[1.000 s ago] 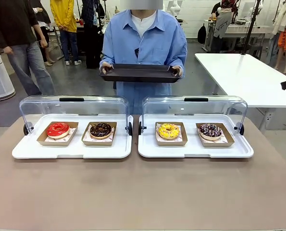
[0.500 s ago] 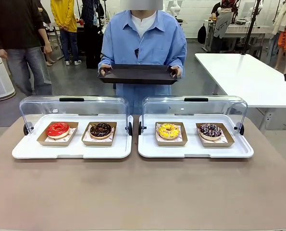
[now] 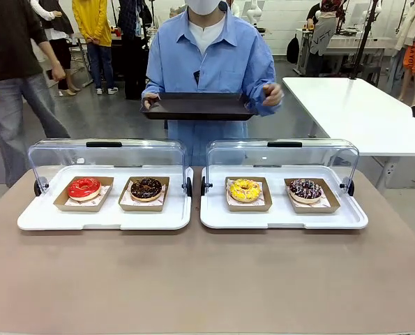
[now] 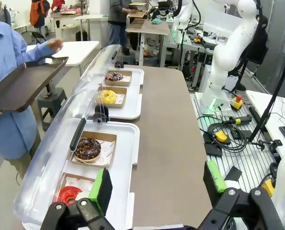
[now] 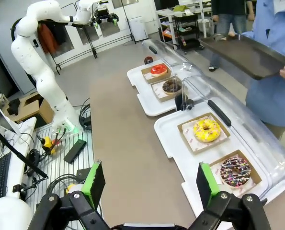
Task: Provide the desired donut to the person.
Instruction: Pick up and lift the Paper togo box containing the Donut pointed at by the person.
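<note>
Person [image 3: 208,59] holds a flat dark tray [image 3: 197,106] level at chest with one hand, likely to receive a donut. The other hand [image 3: 271,93] is raised free by its end, maybe to point, so the desired one can't be told. Glossy red donut [image 3: 84,187], chocolate donut [image 3: 146,188], yellow donut [image 3: 244,189] and sprinkled donut [image 3: 305,188] sit in shallow card trays [image 3: 66,204] on two white trays [image 3: 102,218], clear domed lids [image 3: 106,155] open robot-side for access. Left gripper [image 4: 157,182] and right gripper [image 5: 149,183] both gape wide, empty, well apart from the donuts.
</note>
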Action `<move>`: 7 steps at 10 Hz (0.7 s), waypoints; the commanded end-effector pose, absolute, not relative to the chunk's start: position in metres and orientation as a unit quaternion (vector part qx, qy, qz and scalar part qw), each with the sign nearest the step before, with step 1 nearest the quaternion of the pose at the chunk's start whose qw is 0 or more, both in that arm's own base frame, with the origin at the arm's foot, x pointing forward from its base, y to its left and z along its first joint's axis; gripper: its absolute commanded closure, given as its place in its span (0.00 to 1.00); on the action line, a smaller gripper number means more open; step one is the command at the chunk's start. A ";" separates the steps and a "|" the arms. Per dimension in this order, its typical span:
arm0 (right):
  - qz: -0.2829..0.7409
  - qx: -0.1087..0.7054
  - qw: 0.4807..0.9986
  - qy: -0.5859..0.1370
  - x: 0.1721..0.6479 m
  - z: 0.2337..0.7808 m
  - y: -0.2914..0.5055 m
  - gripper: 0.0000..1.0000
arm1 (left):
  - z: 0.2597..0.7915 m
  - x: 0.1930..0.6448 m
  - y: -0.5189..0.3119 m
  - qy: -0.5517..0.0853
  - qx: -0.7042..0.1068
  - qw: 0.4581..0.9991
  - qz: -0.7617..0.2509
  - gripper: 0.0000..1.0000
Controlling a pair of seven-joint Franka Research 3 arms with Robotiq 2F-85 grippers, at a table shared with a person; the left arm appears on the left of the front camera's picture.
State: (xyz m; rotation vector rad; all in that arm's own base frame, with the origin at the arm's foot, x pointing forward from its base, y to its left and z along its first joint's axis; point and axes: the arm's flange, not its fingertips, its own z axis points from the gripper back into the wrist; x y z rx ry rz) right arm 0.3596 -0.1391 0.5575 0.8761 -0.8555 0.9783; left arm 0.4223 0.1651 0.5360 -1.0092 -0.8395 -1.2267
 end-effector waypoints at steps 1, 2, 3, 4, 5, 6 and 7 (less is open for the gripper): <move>0.441 0.396 0.706 -0.387 0.359 0.558 -0.140 0.00 | 0.536 0.421 0.165 -0.364 -0.443 0.620 -0.535 0.00; 0.441 0.396 0.706 -0.387 0.359 0.558 -0.140 0.00 | 0.536 0.421 0.165 -0.364 -0.443 0.620 -0.535 0.00; 0.441 0.396 0.706 -0.387 0.359 0.558 -0.140 0.00 | 0.536 0.421 0.165 -0.364 -0.443 0.620 -0.535 0.00; 0.441 0.396 0.706 -0.387 0.359 0.558 -0.140 0.00 | 0.536 0.421 0.165 -0.364 -0.443 0.620 -0.535 0.00; 0.441 0.396 0.706 -0.387 0.359 0.558 -0.140 0.00 | 0.536 0.421 0.165 -0.364 -0.443 0.620 -0.535 0.00; 0.441 0.396 0.706 -0.387 0.359 0.558 -0.140 0.00 | 0.536 0.421 0.165 -0.364 -0.443 0.620 -0.535 0.00; 0.441 0.396 0.706 -0.387 0.359 0.558 -0.140 0.00 | 0.536 0.421 0.165 -0.364 -0.443 0.620 -0.535 0.00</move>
